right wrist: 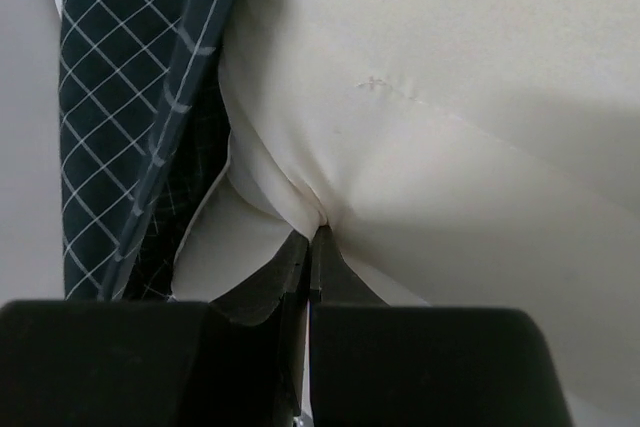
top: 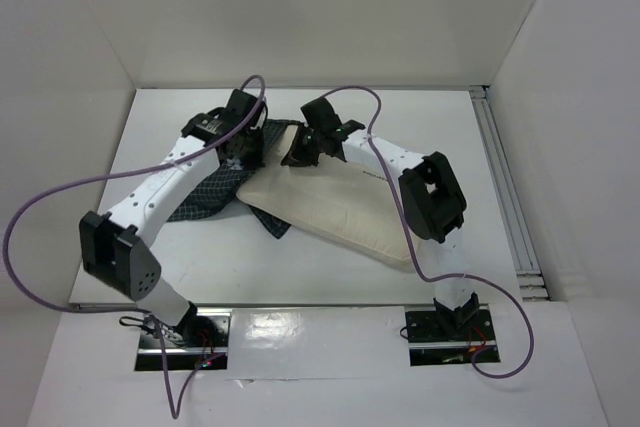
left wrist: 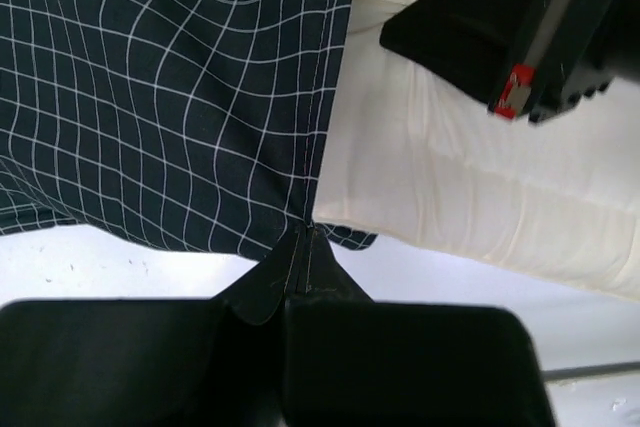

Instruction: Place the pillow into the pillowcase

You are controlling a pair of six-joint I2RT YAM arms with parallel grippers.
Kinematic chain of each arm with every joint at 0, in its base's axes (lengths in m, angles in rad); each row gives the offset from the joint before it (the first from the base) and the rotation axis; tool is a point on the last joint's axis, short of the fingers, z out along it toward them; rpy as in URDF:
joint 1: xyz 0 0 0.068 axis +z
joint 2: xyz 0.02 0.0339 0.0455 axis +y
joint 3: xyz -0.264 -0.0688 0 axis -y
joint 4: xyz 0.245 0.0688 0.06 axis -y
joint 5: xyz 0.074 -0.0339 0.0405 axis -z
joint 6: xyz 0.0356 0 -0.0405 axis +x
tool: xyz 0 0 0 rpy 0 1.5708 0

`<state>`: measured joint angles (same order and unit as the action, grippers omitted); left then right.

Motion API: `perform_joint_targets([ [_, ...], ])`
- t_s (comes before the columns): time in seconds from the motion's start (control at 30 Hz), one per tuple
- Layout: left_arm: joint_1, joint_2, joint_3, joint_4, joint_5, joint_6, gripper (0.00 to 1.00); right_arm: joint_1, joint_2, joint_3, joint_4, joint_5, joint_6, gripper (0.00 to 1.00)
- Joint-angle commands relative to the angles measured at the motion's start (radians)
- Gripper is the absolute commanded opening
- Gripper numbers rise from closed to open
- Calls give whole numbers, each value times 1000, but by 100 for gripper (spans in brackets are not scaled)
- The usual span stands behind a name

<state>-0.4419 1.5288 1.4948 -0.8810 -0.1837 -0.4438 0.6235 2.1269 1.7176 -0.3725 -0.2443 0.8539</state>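
Nearest the lens, the left gripper [left wrist: 300, 272] has its fingers pressed together on the hem of the case [left wrist: 180, 97], right at a seam, with only a small tuck of cloth between them. The right gripper [right wrist: 312, 252] is clamped the same way on a small fold of the pillow [right wrist: 450, 127], near one end.

The table [top: 300, 272] carries both. The pillow lies slantwise across the middle, almost all of it outside the case. Only its far-left end meets the case, which sits bunched to the left, partly under the left arm. One corner of the case pokes out beside the pillow's near edge.

What could go wrong, as I judge it:

- The pillow is soft and broad. Pushed from one pinched fold, its end may buckle against the hem rather than slide in.
- I cannot tell whether the left fingers hold one layer of the case or both. If both, the mouth stays closed and the pillow only shoves the cloth along the table.
- Part of the case seems to lie under the pillow, so a pull could drag both together.
- Both bites are shallow, so a firm tug could pull the cloth free.
- The two grippers work just beside each other, and one crossing the other's path could knock it.
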Motion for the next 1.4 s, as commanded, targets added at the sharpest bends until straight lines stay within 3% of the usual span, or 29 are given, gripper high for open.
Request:
perform_joint_targets([
  [0.0,-6,100,96,-7,-40,20,0,-11,-38,4,124,99,30,0],
  [0.1,-6,195,215,-77,-65,-1,0,-22,-62,-32,124,99,30,0],
  [0.13,15,217,273,-105,-94,-19,5,-22,-80,-53,135,76,30,0],
  [0.17,26,232,298,-134,-94,-53,36,-36,-94,-68,135,76,30,0],
  [0.23,46,234,315,-190,-106,-96,70,-45,-123,-107,167,47,30,0],
  [0.3,90,190,247,-190,-88,-160,91,-65,-143,-128,167,21,21,0],
  [0.4,166,38,43,-107,-2,-254,86,-85,-143,-128,167,-62,-2,0],
  [0.6,215,-234,-443,186,219,-341,46,-108,-166,-184,208,-157,-12,0],
  [0.67,215,-307,-599,342,288,-398,41,-117,-166,-184,208,-158,-12,0],
  [0.73,215,-344,-684,507,325,-443,50,-117,-166,-184,208,-167,-22,0],
  [0.83,206,-345,-778,624,334,-469,77,-117,-166,-174,208,-179,-23,0],
  [0.87,206,-323,-791,689,343,-469,79,-117,-166,-174,208,-179,-23,0],
  [1.0,193,-256,-826,798,285,-490,73,-127,-166,-164,208,-188,-23,0],
  [1.17,184,-158,-860,967,312,-480,68,-136,-166,-154,208,-213,-23,0],
  [1.37,155,-45,-828,1008,293,-470,61,-146,-177,-145,208,-222,-23,0],
])
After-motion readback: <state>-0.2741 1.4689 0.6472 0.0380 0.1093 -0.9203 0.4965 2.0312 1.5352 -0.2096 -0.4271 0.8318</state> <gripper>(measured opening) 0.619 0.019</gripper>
